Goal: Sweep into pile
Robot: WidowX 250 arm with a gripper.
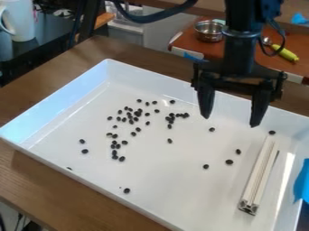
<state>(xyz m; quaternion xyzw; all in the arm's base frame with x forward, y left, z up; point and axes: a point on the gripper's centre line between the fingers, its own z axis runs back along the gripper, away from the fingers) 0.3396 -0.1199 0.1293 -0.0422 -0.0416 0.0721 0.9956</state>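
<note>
My gripper (230, 119) hangs open over the right back part of the white tray (175, 198), its two fingers pointing down with nothing between them. Small black beans (138, 113) are scattered over the tray floor, thickest left of centre toward the back. Single beans lie farther out, such as one (127, 191) toward the front and one (229, 162) right of centre. A white grooved bar (260, 173) lies along the tray's right side, in front of and to the right of the gripper, apart from it.
High walls ring the tray on a brown wooden table (36, 178). Blue material (303, 182) is at the right edge. Behind are a metal pot (209, 31), a yellow-green utensil (286, 53) and, at the far left, a white mug (18, 20).
</note>
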